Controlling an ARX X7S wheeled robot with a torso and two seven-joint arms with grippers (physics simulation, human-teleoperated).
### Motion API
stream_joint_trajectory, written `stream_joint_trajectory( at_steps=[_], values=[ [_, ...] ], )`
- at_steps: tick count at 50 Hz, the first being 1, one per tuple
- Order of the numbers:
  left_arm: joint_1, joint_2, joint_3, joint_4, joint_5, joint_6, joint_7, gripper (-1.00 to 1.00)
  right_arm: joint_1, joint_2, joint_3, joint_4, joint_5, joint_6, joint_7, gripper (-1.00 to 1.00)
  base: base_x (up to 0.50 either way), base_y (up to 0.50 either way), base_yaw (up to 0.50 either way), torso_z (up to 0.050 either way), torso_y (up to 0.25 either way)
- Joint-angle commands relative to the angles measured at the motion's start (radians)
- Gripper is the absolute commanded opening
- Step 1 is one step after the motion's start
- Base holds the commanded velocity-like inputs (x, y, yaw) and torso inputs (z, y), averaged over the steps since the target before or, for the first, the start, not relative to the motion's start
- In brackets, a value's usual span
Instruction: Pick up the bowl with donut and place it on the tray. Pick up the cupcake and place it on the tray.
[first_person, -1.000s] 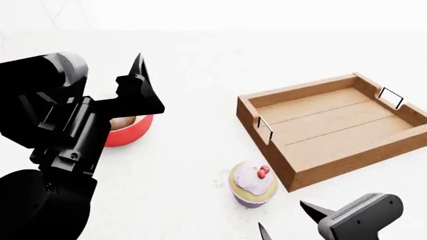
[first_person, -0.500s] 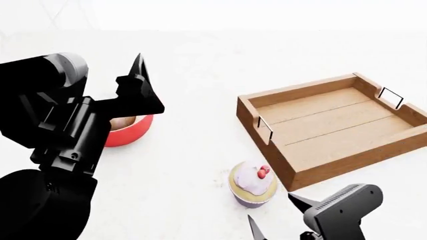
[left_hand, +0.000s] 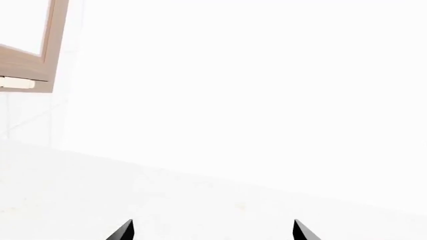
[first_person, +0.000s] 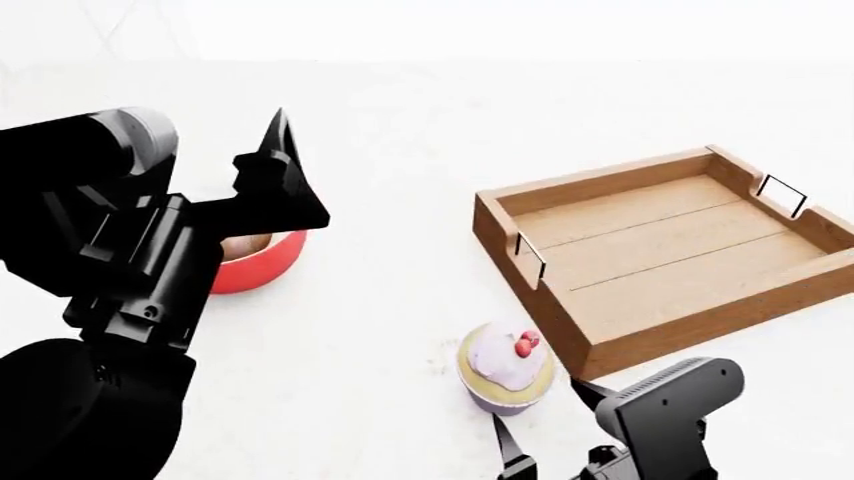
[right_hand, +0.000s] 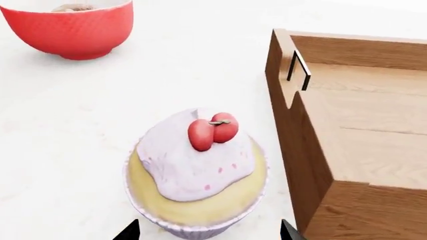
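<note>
**rigwatcher:** While the counter looks like one flat sheet of plain white with faint speckles, it just fades into an equally white wall behind, so the far edge is hard to pick out. Only other room detail is a bit of light wooden frame in a corner of the left wrist view.

**simfan:** Where's everything sitting?

**rigwatcher:** Tray rests on the counter at the robot's right, nothing inside, thin handles at the short ends. Cupcake stands upright just beside the tray's near corner, not touching. Bowl is well apart to the left, half hidden by the left arm; the donut barely peeks over its rim in the right wrist view.

**simfan:** Grippers?

**rigwatcher:** Right gripper is low and right in front of the cupcake, tips spread wider than the wrapper, gripping nothing. Left gripper is raised above the bowl, tips also spread apart, with only white counter between them.
</note>
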Motion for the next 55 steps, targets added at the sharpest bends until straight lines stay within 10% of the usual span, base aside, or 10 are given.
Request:
stream_joint_trajectory(
  at_steps=[1, 33, 34, 55],
  values=[
    [0.0, -0.005, 0.009, -0.003, 0.003, 0.008, 0.001, 1.0, -0.006, -0.031, -0.001, 0.045, 0.003, -0.009, -0.022, 1.0, 0.0, 0.0, 0.0, 0.0, 0.0],
    [0.02, -0.019, 0.013, -0.009, 0.011, 0.045, 0.008, 1.0, 0.009, -0.091, 0.0, 0.109, 0.012, 0.01, -0.074, 1.0, 0.0, 0.0, 0.0, 0.0, 0.0],
    [0.02, -0.019, 0.013, -0.009, 0.01, 0.046, 0.008, 1.0, 0.009, -0.091, -0.001, 0.109, 0.01, 0.01, -0.074, -1.0, 0.0, 0.0, 0.0, 0.0, 0.0],
    [0.023, -0.032, 0.019, -0.012, 0.014, 0.061, 0.009, 1.0, 0.005, -0.072, 0.007, 0.07, -0.038, -0.003, -0.067, -1.0, 0.0, 0.0, 0.0, 0.0, 0.0]
  ],
)
